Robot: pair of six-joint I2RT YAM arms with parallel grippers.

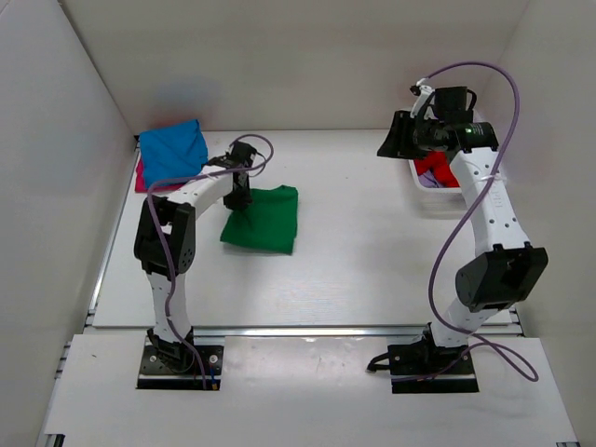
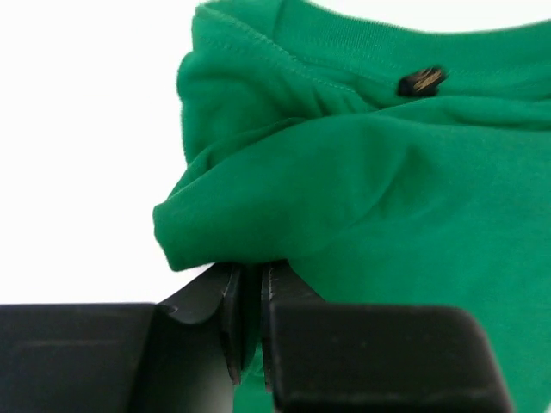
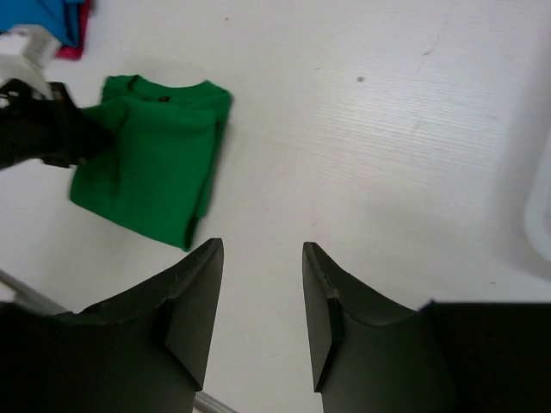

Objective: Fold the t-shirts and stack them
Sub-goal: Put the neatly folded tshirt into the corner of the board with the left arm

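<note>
Far-left corner of tabletop: blue t-shirt (image 1: 173, 147) lies on a magenta-pink t-shirt (image 1: 140, 175). Left arm is bent forward with the elbow high. Left gripper (image 1: 239, 198) sits low at the left edge of the folded green t-shirt (image 1: 265, 221), left of tabletop centre, jaws pinched on a fold of it. Right arm is raised near the right edge. Right gripper (image 3: 261, 284) is spread and empty, above the white basket (image 1: 416, 183), which holds a red t-shirt (image 1: 436, 170).

Top external: high, rear, looking down. Left wrist: very close. Right wrist: far, downward. All share green t-shirt (image 1: 264, 219).
</note>
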